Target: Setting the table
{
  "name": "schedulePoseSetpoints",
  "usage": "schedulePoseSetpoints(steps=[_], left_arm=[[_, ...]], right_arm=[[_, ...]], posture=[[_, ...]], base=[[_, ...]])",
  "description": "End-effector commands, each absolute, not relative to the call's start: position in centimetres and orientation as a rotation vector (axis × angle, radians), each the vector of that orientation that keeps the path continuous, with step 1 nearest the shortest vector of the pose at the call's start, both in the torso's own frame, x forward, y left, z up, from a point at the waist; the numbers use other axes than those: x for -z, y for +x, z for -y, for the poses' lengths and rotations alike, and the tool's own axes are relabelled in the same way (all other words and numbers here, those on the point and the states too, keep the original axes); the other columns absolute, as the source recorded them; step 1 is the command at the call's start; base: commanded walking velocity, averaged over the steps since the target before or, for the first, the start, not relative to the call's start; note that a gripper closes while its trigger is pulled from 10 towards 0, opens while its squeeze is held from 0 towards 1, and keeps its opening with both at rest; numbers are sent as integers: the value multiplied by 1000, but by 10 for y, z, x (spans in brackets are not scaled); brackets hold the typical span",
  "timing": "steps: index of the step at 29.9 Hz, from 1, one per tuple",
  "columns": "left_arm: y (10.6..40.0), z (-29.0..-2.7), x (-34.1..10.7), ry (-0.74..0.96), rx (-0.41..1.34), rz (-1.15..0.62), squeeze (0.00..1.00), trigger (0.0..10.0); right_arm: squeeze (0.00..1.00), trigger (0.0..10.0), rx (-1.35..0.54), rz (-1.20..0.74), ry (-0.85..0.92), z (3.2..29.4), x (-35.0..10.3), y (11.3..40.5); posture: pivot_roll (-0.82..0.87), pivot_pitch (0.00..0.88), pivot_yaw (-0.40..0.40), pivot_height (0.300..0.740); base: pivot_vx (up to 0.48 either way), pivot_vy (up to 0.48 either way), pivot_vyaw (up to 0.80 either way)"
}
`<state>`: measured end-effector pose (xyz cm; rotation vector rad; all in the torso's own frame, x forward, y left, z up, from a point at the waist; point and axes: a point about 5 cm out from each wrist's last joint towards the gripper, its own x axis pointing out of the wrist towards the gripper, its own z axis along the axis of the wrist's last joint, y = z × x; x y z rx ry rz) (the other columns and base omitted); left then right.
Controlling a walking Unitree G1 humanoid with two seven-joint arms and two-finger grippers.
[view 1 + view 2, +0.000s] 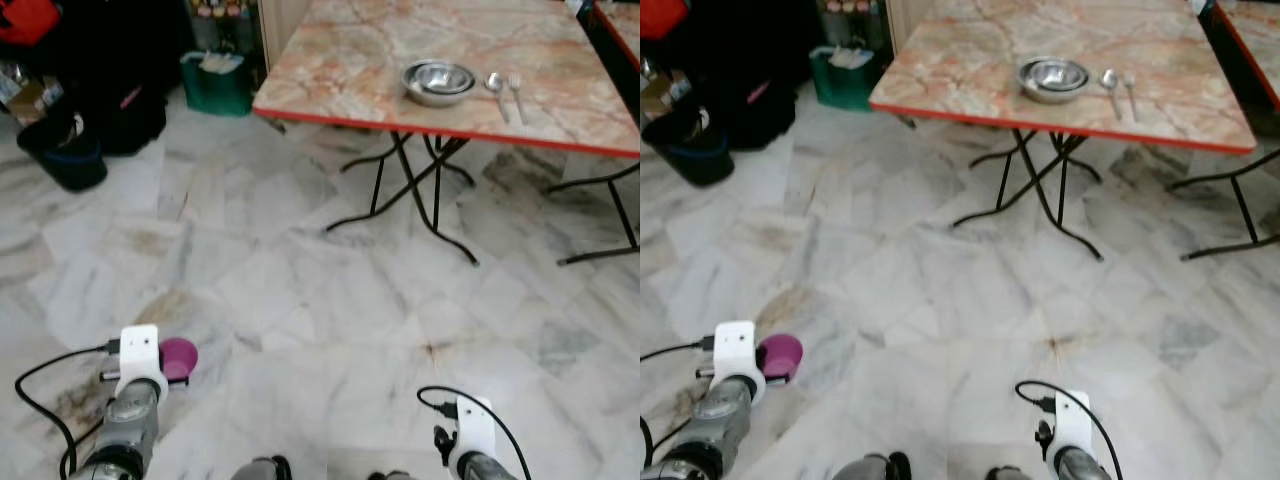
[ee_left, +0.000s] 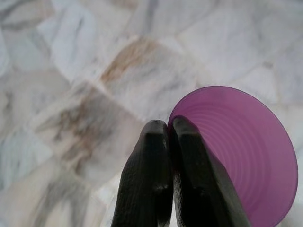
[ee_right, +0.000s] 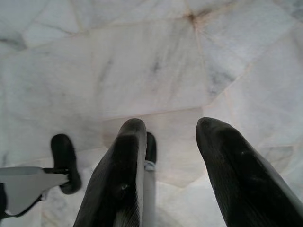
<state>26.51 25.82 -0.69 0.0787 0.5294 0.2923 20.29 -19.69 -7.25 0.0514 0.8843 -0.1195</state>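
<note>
Head views: the table [image 1: 330,70] stands ahead across marble floor, with a steel bowl [image 1: 438,82], a spoon and a fork [image 1: 505,92] near its front edge. The left gripper [image 2: 168,142], low at left, carries a purple cup [image 1: 179,357].

Left wrist view: fingers pinched shut on the cup's rim.

Right wrist view: the right gripper [image 3: 173,137] hangs open, empty.

Best to keep the cup level while walking and set it beside the bowl. No readable writing.

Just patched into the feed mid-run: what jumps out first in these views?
The purple cup stands out: the left gripper is shut on its rim, held low over the marble floor. Ahead on the right, the marble-topped folding table carries stacked steel bowls with a spoon and fork beside them. The right gripper hangs open and empty.
</note>
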Motion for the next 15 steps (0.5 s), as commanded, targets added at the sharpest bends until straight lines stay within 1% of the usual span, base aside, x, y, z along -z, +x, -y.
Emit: schedulePoseSetpoints(steps=[1, 3, 6, 7, 15], left_arm=[[255, -260, 16, 75, -311, -579, 0, 10000], [248, -259, 22, 36, -326, -600, 0, 10000], [244, -257, 26, 41, -320, -617, 0, 10000], [237, -256, 33, 49, -322, -653, 0, 10000], [218, -250, 48, 42, -317, -732, 0, 10000]], right_arm=[[0, 10000, 130, -899, 55, 199, 75, 198], [0, 10000, 128, -898, 57, 199, 75, 198], [0, 10000, 125, -898, 56, 199, 75, 199], [0, 10000, 123, -899, 55, 199, 75, 198], [0, 10000, 129, -902, 58, 199, 76, 197]], posture=[[36, 183, 20, 740], [37, 183, 19, 740], [37, 183, 19, 740], [38, 180, 19, 740], [29, 163, 22, 740]], base=[[0, 0, 0], [0, 0, 0], [0, 0, 0], [480, 0, 0], [480, 0, 0]])
